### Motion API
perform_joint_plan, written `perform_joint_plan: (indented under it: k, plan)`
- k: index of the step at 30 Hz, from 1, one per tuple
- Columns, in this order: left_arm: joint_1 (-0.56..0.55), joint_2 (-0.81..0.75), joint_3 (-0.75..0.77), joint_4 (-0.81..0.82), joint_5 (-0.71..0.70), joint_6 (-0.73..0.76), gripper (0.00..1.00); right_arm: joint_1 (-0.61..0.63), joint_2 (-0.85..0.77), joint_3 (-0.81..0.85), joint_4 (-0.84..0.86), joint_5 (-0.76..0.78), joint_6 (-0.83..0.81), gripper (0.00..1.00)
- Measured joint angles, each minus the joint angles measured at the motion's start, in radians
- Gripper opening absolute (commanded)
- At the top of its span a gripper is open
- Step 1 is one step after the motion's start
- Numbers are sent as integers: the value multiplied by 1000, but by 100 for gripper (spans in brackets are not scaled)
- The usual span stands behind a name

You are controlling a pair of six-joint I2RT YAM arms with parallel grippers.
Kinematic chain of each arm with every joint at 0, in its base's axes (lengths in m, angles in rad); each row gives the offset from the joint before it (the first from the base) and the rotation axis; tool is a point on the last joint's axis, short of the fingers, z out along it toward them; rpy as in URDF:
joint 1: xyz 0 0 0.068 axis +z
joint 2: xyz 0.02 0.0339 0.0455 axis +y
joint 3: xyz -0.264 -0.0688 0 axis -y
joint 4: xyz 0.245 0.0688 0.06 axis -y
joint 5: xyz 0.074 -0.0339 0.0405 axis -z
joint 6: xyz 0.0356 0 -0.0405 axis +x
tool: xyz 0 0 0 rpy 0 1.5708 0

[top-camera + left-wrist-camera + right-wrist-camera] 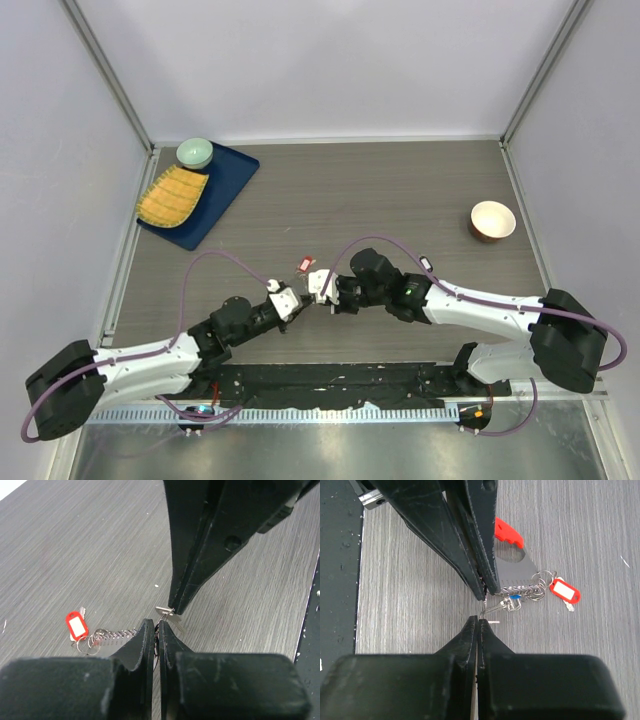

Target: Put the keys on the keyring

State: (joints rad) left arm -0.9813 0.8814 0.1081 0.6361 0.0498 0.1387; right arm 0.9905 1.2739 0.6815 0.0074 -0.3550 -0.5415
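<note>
Table (400, 190): dark wood grain. Left gripper (293, 303) and right gripper (322, 292) meet tip to tip, near centre. Keyring (305, 266): red tag visible just beyond tips. Far left: blue tray (228, 190) carrying green bowl (194, 152) and yellow mat (172, 197). Far right: tan bowl (492, 221).

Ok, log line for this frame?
left gripper: jaws shut | right gripper: jaws shut | both at small metal piece | keyring: held off table

No legible text anywhere; white insert of the red key tag (76, 626) seemingly blank.
</note>
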Motion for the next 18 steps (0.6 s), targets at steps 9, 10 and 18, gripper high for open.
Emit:
perform_joint_plan:
  k: [9,10,18]
  plan:
    - [0,-82,0,-27,-61,-132,0,6,0,0,28,17,-10,1]
    - [0,-85,0,-27,-67,-144,0,8,0,0,31,19,-10,1]
    - [0,-71,-8,42,-140,-272,0,21,-4,-15,83,34,-1,1]
